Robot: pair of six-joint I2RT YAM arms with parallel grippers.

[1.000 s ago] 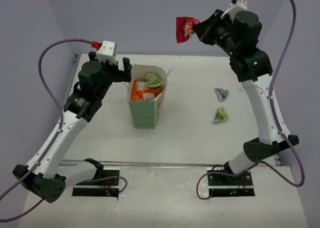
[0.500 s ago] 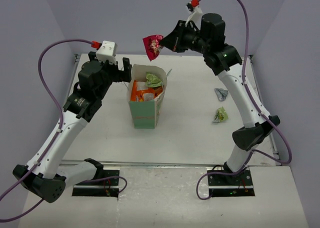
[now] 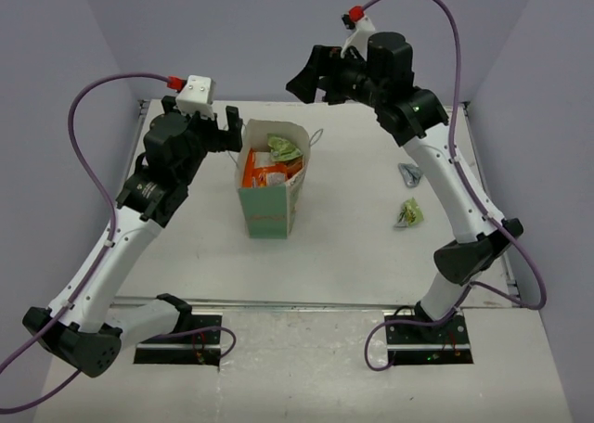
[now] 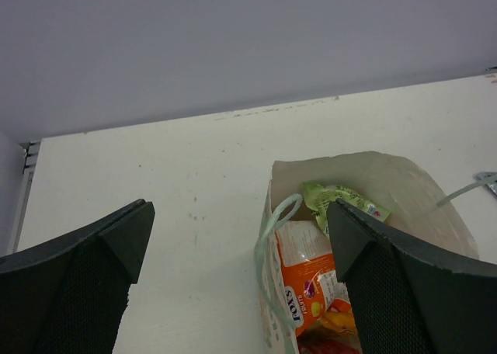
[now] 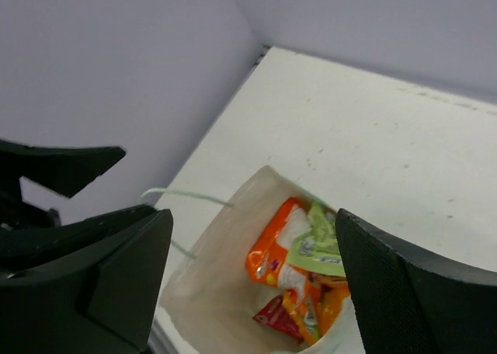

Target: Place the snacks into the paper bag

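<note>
The mint-green paper bag [image 3: 267,214] stands upright left of the table's middle, its mouth open. Inside lie an orange-white pouch [image 3: 264,173], a green packet [image 3: 285,147] and a red-pink packet [image 5: 273,317] low down. My right gripper [image 3: 311,75] hangs open and empty high above the bag's far side, looking down into the bag [image 5: 206,280]. My left gripper [image 3: 232,131] stands open at the bag's left rim, holding nothing. In the left wrist view the bag [image 4: 388,183] shows the orange-white pouch [image 4: 307,280] and the green packet [image 4: 342,199]. A grey packet [image 3: 409,173] and another green packet [image 3: 408,213] lie on the table to the right.
The bag's thin handles [image 4: 272,230] stick up at its rim. Purple walls close in the table at the back and left. The arm bases sit on black plates [image 3: 176,339] at the near edge.
My right gripper swung left over the bag and opened. The red-pink packet it held has left the jaws and now lies inside the bag. The left arm stayed still.
</note>
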